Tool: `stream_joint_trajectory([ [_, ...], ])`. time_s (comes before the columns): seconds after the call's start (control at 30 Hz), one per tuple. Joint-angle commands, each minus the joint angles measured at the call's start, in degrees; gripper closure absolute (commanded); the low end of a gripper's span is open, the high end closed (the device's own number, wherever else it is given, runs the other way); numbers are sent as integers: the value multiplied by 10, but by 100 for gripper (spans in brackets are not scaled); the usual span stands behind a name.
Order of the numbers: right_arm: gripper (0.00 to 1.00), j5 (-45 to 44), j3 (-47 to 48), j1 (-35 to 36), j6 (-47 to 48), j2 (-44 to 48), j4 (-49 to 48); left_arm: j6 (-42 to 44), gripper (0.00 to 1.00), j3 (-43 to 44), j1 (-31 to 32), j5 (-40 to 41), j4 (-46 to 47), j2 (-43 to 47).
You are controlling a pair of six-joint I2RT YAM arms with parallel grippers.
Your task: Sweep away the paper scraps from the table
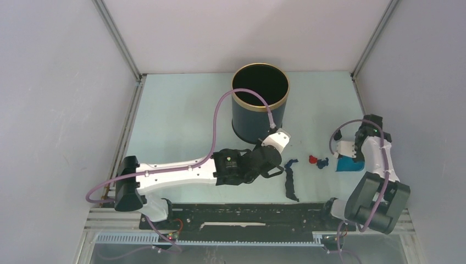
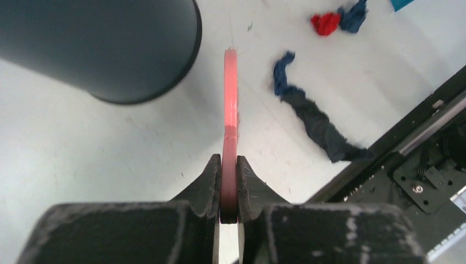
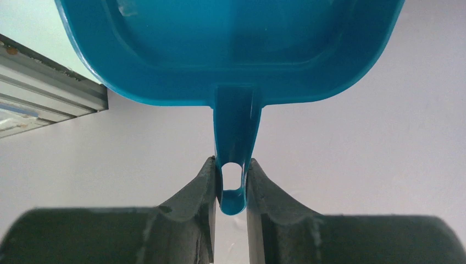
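Lining up the sweep

The left gripper clenches the pink brush, and the right gripper clamps the blue dustpan by its handle. The paper scraps lie right of centre on the table, between them. Next, I reckon: brush rightwards, dustpan low.

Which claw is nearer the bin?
Left. The left claw, shut on the brush, is just in front of the bin; the right claw, shut on the dustpan, is well off to its right.
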State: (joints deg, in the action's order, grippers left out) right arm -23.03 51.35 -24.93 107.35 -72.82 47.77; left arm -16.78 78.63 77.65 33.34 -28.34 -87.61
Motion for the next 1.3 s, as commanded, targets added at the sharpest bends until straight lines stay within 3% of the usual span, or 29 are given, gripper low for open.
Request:
stream_joint_trajectory([
  [0.0, 100, -62, -24, 48, 24, -22, -59, -159, 100, -13, 7, -1, -106, 33],
  [0.23, 100, -94, -24, 122, -36, -77, -63, -312, 100, -65, 6, -21, -106, 45],
  [0.43, 100, -100, -25, 206, -95, -94, -5, -325, 100, 0, 2, -13, -66, -55],
  [0.6, 100, -90, -25, 277, -159, -94, 65, -384, 100, 25, -14, -34, -19, -107],
  [1.03, 100, -26, -52, 406, -283, -90, 151, -469, 100, -16, -55, -92, 145, -139],
  [1.27, 100, 43, -52, 412, -313, -78, 152, -461, 100, -12, -60, -111, 189, -136],
])
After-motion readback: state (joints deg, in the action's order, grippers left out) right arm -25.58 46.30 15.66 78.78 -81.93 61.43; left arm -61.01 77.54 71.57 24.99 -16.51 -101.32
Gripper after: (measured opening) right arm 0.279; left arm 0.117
